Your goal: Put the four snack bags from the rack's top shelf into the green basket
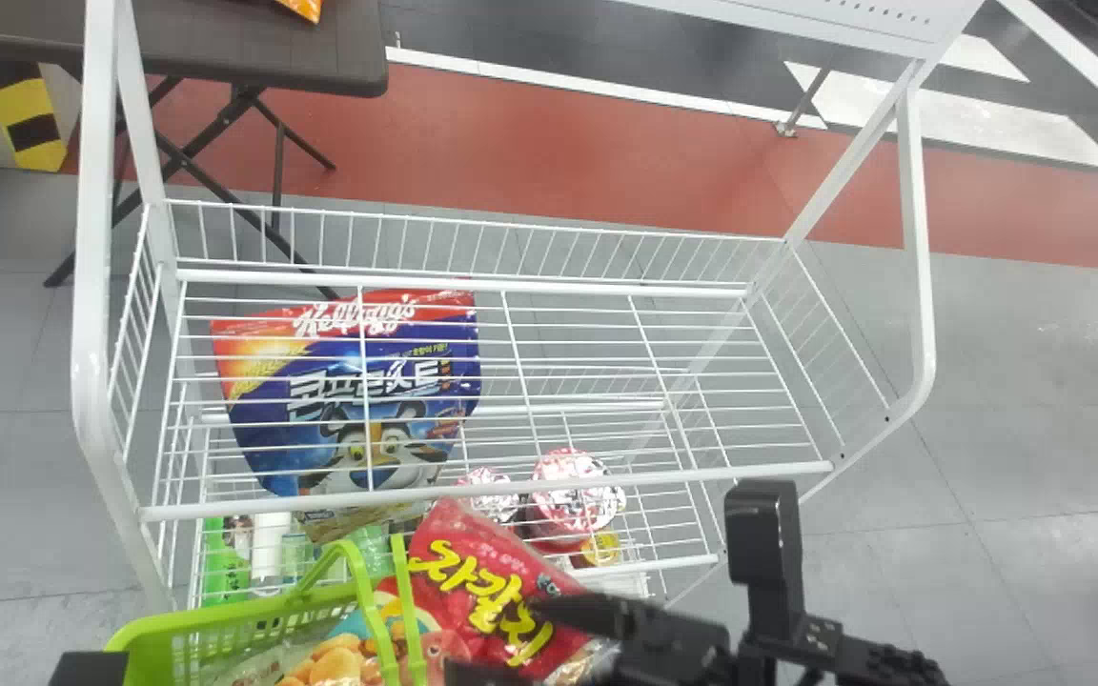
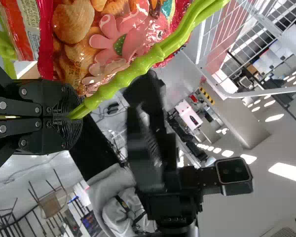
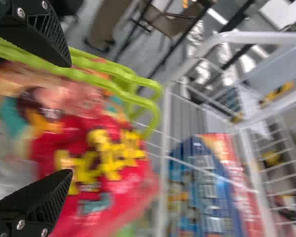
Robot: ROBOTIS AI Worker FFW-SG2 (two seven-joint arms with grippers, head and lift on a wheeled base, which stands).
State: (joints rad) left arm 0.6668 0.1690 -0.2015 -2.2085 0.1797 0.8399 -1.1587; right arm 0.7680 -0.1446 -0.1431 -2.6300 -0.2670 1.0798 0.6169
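My left gripper is closed on the green plastic basket's handle; my right gripper is wide open, empty. The glossy red snack bag leans out beside others; loading looks nearly finished, though I can't count four.

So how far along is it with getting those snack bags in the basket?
Nearly done, it seems. A chip bag is in the green basket, though I can't count them all. The left gripper holds the handle. The red bag lies between the right gripper's open fingers and probably still needs settling. The blue bag sits beneath the top shelf.
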